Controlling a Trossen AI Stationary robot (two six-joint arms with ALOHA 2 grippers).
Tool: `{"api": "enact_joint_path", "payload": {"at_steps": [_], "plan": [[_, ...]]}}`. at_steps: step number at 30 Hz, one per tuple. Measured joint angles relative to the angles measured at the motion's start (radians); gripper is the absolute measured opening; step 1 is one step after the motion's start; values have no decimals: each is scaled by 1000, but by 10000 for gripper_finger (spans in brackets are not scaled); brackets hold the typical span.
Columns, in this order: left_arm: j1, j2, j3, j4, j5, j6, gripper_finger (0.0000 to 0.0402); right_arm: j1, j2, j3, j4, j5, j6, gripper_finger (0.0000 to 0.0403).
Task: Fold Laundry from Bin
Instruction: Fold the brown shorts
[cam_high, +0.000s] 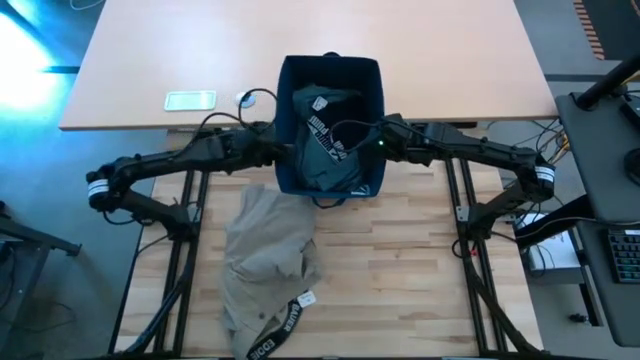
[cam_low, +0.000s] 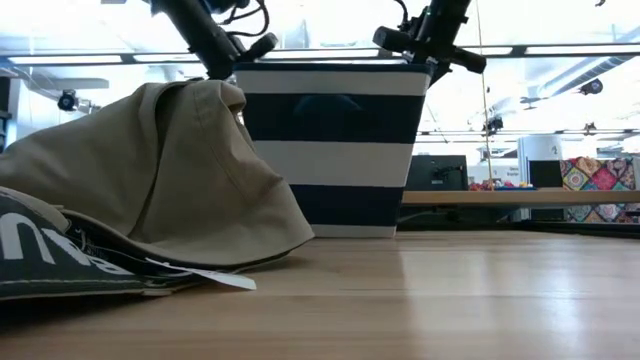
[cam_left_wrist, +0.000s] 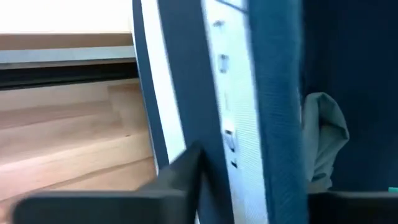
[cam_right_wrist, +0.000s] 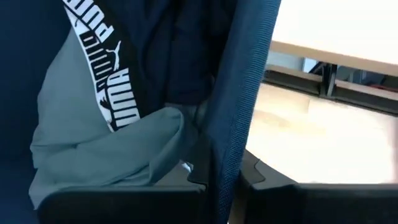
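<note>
The navy bin with white stripes stands at the middle of the table. In it lies laundry: a grey-green garment with a black band of white lettering and dark navy cloth. A beige garment lies crumpled on the table near the front left, in front of the bin in the low view. My left gripper is at the bin's left wall and my right gripper at its right wall, the right shut on its wall, the left still closing. My left gripper is closing on the bin's left wall near its rim, one finger outside and one inside. It comes slanting down from the table's left. The bin stands upright on the table. My right gripper pinches the bin's right wall near its rim, one finger inside beside the grey-green garment and one finger outside. It comes slanting down from the table's right.
A small white flat device lies on the pale desk behind the table at far left. The beige garment's dark lettered band reaches the table's near edge. Bare wood lies to the right of the beige garment.
</note>
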Motion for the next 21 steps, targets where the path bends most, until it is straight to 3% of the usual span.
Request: {"api": "enact_joint_path", "payload": {"at_steps": [2,9,14,18,21], "plan": [[2,13,23,12,-2,25,16,-22,-4,3,14,-4,-21,13],[139,66,181,34,0,166,12,-139,-4,50,225,14,-210,13],[260,176,315,52,81,261,4,-260,36,73,397,-35,-306,13],[340,286,435,28,188,302,5,-346,106,135,421,-66,-322,13],[385,364,537,2,200,314,11,-390,172,185,470,-65,-356,13]]}}
